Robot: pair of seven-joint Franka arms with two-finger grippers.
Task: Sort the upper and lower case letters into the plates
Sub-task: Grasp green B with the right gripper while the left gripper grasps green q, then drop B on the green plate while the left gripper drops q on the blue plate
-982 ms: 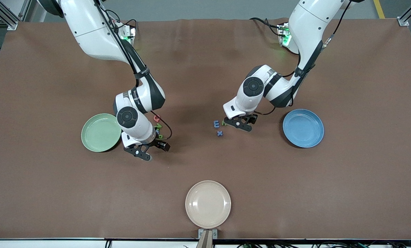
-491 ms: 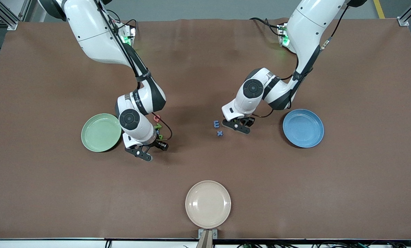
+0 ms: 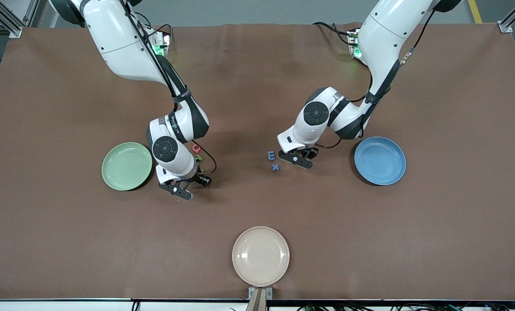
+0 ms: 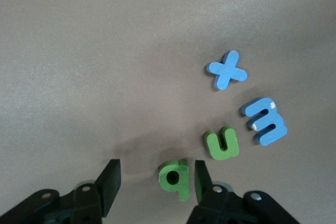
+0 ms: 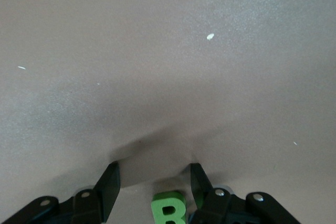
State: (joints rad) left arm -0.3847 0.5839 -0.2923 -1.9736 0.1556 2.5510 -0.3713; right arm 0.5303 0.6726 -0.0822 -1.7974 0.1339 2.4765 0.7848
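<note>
On the brown desk [image 3: 257, 203] we list three plates: a green plate [image 3: 127, 166] toward the right arm's end, a blue plate [image 3: 380, 160] toward the left arm's end, and a beige plate [image 3: 260, 255] nearest the front camera, well apart from both; none of the three holds a letter. The left end effector [image 4: 155, 182] sits low over the desk between the two coloured plates, nearer the blue one, its fingers [image 4: 111, 182] spread apart and gripping nothing; in the left wrist view we see a green letter reading "q" [image 4: 175, 179] between them, close against one finger. Just beside it lies a green "u" [image 4: 222, 143], then a blue "m" [image 4: 265, 120] and a blue "x" [image 4: 226, 70], each apart from the others. In the front view the blue "m" [image 3: 271, 155] and "x" [image 3: 275, 166] lie on the desk just beside that end effector [image 3: 297, 158], toward the right arm's end. The right end effector [image 5: 153, 184] is low over the desk just beside the green plate, fingers [image 5: 109, 186] likewise spread and holding nothing, with a green capital "B" [image 5: 169, 209] lying between them. In the front view we note a red letter [image 3: 196, 149] and a green one [image 3: 199, 158] beside the right arm's wrist, too small for us to read; small dark lettering on that wrist is also unreadable.
</note>
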